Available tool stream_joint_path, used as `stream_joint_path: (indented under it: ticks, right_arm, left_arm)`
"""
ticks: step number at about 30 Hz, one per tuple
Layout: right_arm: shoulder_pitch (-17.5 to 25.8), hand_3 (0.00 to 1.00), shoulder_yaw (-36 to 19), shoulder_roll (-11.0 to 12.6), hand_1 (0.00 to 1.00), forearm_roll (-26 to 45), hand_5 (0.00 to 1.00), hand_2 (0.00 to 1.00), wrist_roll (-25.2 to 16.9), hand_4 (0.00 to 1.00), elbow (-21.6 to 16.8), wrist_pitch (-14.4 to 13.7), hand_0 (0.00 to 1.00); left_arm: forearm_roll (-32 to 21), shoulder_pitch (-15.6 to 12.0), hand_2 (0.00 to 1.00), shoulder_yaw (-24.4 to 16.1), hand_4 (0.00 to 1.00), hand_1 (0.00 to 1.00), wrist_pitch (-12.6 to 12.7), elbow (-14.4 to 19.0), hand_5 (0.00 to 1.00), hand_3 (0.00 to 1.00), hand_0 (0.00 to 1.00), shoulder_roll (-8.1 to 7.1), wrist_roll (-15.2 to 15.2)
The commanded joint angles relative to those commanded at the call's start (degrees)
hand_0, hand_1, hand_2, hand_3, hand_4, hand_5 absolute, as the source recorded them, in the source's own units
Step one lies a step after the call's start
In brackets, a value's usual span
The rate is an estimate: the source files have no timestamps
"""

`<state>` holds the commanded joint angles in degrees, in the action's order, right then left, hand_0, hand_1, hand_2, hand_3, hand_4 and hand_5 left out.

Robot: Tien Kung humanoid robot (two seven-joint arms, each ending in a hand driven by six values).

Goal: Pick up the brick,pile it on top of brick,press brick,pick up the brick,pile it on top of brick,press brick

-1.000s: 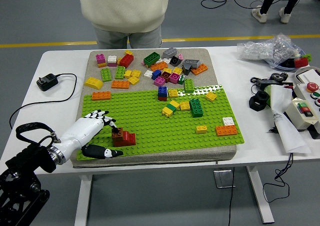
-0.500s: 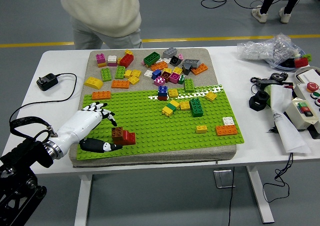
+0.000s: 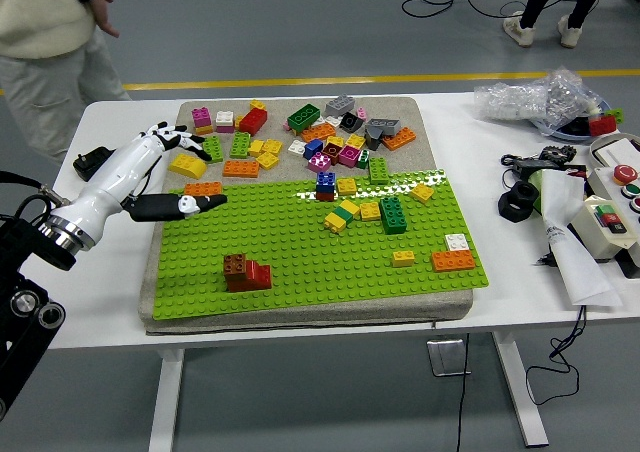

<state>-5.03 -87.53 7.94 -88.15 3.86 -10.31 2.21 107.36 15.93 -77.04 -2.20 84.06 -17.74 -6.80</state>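
Left hand (image 3: 165,172): white-shelled, black-tipped fingers (image 3: 190,132) spread loose, holding nothing, hovering over the pad's left edge.

Brown-and-red plastic brick pile (image 3: 246,272): seated on the bright green studded baseplate (image 3: 300,242), well below and right of the fingers. Judged one stack done; no further pick likely remains.

Loose multicoloured plastic bricks (image 3: 300,132): on grey fabric pad (image 3: 410,107), right of the fingers; nearest, an orange flat brick (image 3: 203,189) just beneath them.

Room: bare white tabletop (image 3: 120,122) left of the fingers; open studs between fingers and pile.

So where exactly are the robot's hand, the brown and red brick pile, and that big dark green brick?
left hand (image 3: 165,162), head view, back of the white hand.
brown and red brick pile (image 3: 247,271), head view, middle of the pile.
dark green brick (image 3: 392,214), head view, studded top.
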Motion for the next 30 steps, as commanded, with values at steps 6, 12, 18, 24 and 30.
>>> stream_joint_path:
  ticks: [6, 12, 18, 24, 30]
  right_arm:
    - [-0.27, 0.737, 0.25, -0.08, 0.676, -0.45, 0.683, 0.718, 0.06, 0.998, 0.0, 0.1, 0.761]
    - [-0.55, 0.737, 0.39, -0.12, 0.676, -1.01, 0.683, 0.718, 0.08, 0.998, 0.0, 0.13, 0.761]
    - [-0.12, 0.737, 0.55, -0.54, 0.676, -1.55, 0.683, 0.718, 0.32, 0.998, 0.0, 0.27, 0.761]
    - [-0.13, 0.737, 0.83, -1.02, 0.676, -1.98, 0.683, 0.718, 0.31, 0.998, 0.0, 0.41, 0.761]
    - [-0.41, 0.737, 0.74, -0.8, 0.676, -2.0, 0.683, 0.718, 0.26, 0.998, 0.0, 0.24, 0.761]
  left_arm:
    - [-9.49, 5.38, 0.786, -1.06, 0.983, 0.901, -0.61, -6.19, 0.588, 0.907, 0.956, -0.31, -0.93]
    - [-19.71, 8.51, 0.815, -2.0, 0.968, 0.923, -0.42, -12.38, 0.587, 0.952, 0.954, 0.2, -1.64]
    - [-24.57, 10.39, 0.82, -2.29, 0.903, 0.934, 0.34, -15.64, 0.564, 0.96, 0.954, 0.65, -2.13]
    - [-25.88, 11.5, 0.827, -1.9, 0.843, 0.952, 0.51, -17.24, 0.515, 0.967, 0.961, 0.83, -2.22]
    - [-27.51, 12.26, 0.825, -1.59, 0.832, 0.949, 0.95, -18.1, 0.51, 0.969, 0.955, 0.96, -2.48]
